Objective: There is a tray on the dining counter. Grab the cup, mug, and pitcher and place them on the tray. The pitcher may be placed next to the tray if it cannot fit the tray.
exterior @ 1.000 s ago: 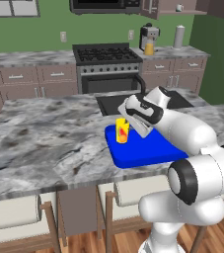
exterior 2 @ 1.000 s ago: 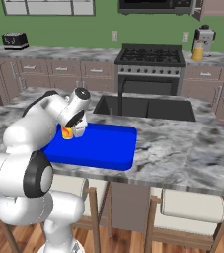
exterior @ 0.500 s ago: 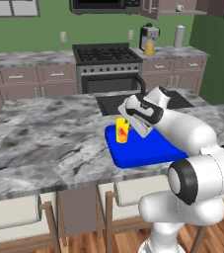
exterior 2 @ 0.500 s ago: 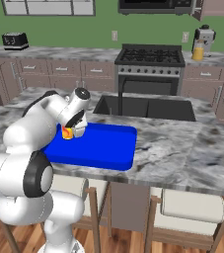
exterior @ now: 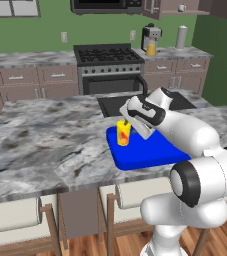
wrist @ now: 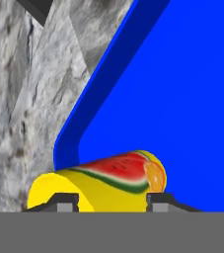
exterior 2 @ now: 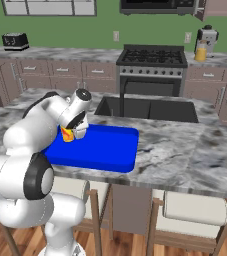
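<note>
Cup (exterior: 123, 133) upright on tray (exterior: 155, 150); arm bent low, end effector (wrist: 107, 200) straddling it, grip unclear.

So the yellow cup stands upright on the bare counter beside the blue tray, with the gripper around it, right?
Not quite: the cup stands upright inside the tray, at a corner, not on the bare dining counter. The left base view shows it, with the gripper around it.

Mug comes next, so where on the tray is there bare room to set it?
The tray is bare from its middle to the end nearest the sink. It is crowded only at the opposite end, where the cup stands with the claw around it.
</note>
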